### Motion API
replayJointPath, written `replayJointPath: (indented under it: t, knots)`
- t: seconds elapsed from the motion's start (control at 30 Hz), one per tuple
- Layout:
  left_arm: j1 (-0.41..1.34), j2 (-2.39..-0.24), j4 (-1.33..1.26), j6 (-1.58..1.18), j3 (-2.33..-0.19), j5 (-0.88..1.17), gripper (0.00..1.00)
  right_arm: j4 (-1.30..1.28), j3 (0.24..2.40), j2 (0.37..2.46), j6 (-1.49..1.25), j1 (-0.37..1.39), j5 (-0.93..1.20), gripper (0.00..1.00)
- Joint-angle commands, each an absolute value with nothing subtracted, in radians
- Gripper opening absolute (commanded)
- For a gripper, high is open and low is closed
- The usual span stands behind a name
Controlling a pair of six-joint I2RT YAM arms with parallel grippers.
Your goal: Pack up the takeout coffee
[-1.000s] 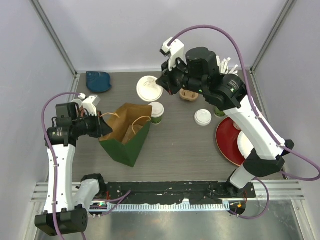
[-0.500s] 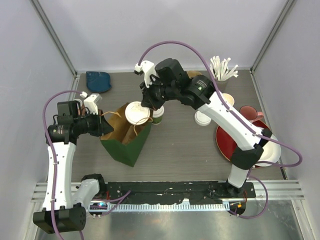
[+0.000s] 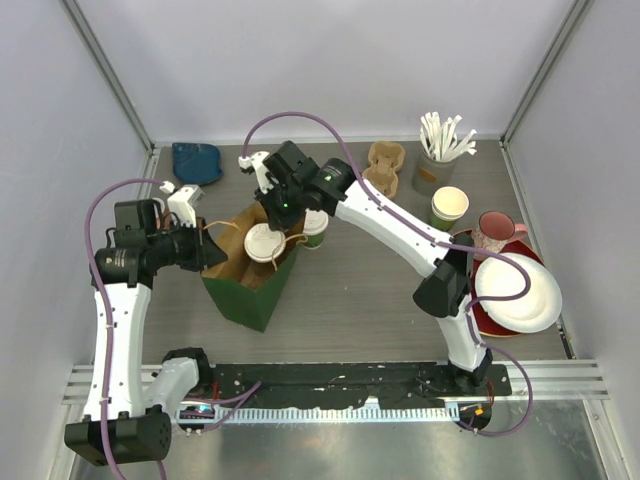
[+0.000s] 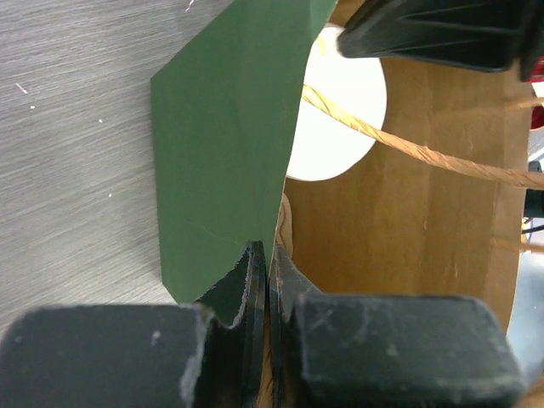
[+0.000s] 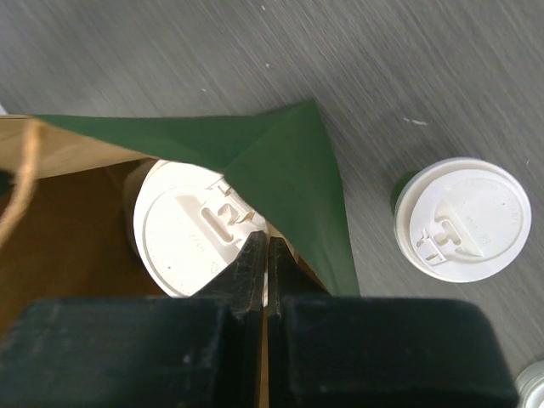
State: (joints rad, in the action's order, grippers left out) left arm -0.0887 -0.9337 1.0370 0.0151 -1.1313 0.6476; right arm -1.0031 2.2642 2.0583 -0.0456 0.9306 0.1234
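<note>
At the open mouth of the green paper bag [image 3: 245, 295], the right tool [image 5: 267, 246] pinches one lidded cup [image 3: 265, 243] by its lid rim. The left tool [image 4: 268, 259] is clenched on the bag's edge. The other lidded cup [image 3: 314, 227] stands on the table [image 3: 350, 300], just beside the bag.

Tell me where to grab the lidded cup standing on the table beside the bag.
Likely the green wall just under the lid of the lidded cup, claw coming from the side away from the bag. It stands upright, and the lid's overhang should stop slipping.
</note>
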Motion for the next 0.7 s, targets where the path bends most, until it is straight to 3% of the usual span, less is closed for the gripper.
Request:
replayJointPath:
  t: [0.0,0.67]
  knots:
    - [-0.081,-0.928,1.009,0.025,-1.164,0.655,0.00,-0.948,2.238,2.045,-0.095,0.937,0.080,0.01]
    - [-0.074,-0.917,1.005,0.020,-1.161,0.652,0.00,-0.755,2.020,2.128,-0.241,0.936,0.055,0.01]
